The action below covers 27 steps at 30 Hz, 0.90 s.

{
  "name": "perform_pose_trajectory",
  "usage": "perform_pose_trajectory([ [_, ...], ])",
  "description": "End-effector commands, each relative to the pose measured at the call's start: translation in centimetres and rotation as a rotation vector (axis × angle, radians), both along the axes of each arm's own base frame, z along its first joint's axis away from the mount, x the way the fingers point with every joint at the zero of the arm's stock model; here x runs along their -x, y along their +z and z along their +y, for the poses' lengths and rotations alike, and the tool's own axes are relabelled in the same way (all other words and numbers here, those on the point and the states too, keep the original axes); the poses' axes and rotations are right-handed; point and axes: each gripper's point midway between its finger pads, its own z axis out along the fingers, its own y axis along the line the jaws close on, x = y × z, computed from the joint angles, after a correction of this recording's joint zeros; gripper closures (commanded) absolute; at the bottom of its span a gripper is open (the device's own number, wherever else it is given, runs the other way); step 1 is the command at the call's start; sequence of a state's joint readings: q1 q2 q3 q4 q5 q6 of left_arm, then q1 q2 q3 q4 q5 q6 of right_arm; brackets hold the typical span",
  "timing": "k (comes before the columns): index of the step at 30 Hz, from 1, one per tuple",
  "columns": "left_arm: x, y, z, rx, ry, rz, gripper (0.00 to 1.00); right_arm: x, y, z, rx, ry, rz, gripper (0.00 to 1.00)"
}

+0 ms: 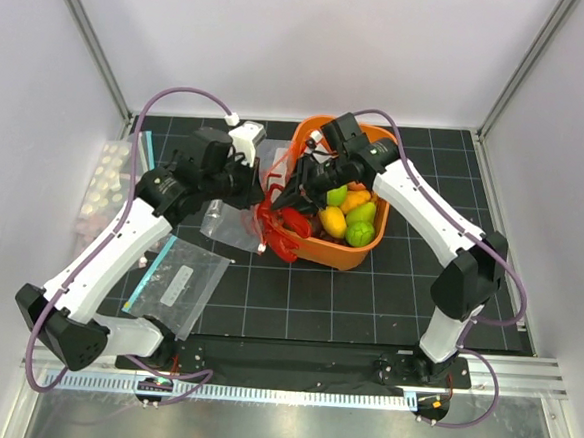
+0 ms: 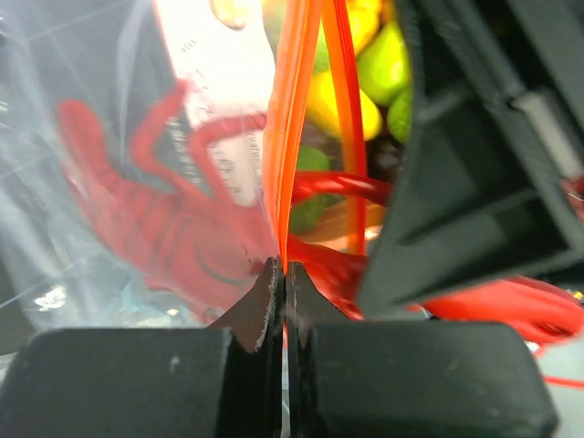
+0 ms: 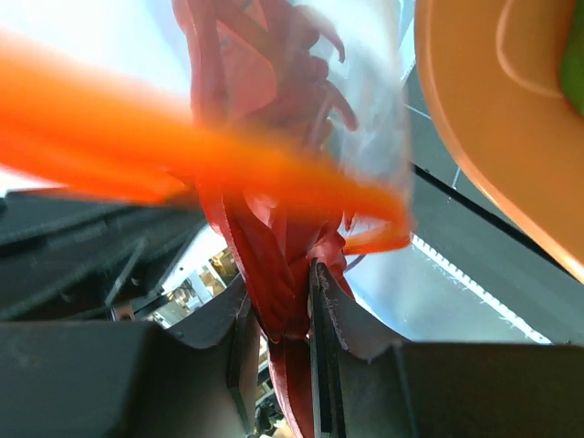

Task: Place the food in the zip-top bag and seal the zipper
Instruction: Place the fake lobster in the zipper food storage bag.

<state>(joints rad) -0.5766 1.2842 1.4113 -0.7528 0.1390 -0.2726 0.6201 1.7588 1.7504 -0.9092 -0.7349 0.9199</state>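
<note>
My left gripper (image 1: pixel 262 190) (image 2: pixel 285 269) is shut on the red-orange zipper (image 2: pixel 290 119) at the mouth of the clear zip-top bag (image 1: pixel 229 225), holding it up beside the orange basket. The red lobster (image 1: pixel 283 228) (image 3: pixel 265 246) sits partly in the bag's mouth. Its claws show through the plastic (image 2: pixel 160 224) in the left wrist view. My right gripper (image 1: pixel 293 193) (image 3: pixel 278 285) is shut on the lobster's body, close against the left gripper. The zipper (image 3: pixel 182 169) crosses the right wrist view as a blur. A light-green fruit (image 1: pixel 359 234) lies in the basket.
The orange basket (image 1: pixel 345 255) (image 3: pixel 484 119) right of the bag holds yellow, orange and green toy produce. A flat clear bag with a teal strip (image 1: pixel 177 281) lies at the front left. A clear bag of pale food sits at the left edge.
</note>
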Motion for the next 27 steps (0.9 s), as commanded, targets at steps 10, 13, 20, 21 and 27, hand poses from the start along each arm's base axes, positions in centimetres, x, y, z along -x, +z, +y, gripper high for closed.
perform_pose_trajectory([
  [10, 2.6, 1.3, -0.8, 0.081, -0.089, 0.016, 1.00, -4.4, 4.0, 1.6, -0.142, -0.100, -0.043, 0.99],
  [13, 2.6, 0.9, -1.0, 0.095, -0.064, 0.059, 1.00, -5.1, 4.1, 1.6, -0.141, -0.112, -0.067, 0.99],
  [20, 3.5, 1.8, -2.3, 0.188, -0.077, 0.115, 1.00, -6.9, 2.5, 1.5, -0.112, -0.175, -0.118, 0.99],
  [21, 3.5, 2.0, -2.4, 0.196, -0.077, 0.117, 1.00, -7.3, 2.5, 1.7, -0.120, -0.185, -0.126, 0.99],
  [27, 2.7, 3.4, -3.5, 0.280, -0.033, 0.146, 1.00, -8.8, 2.4, 1.2, -0.103, -0.305, -0.178, 0.99],
])
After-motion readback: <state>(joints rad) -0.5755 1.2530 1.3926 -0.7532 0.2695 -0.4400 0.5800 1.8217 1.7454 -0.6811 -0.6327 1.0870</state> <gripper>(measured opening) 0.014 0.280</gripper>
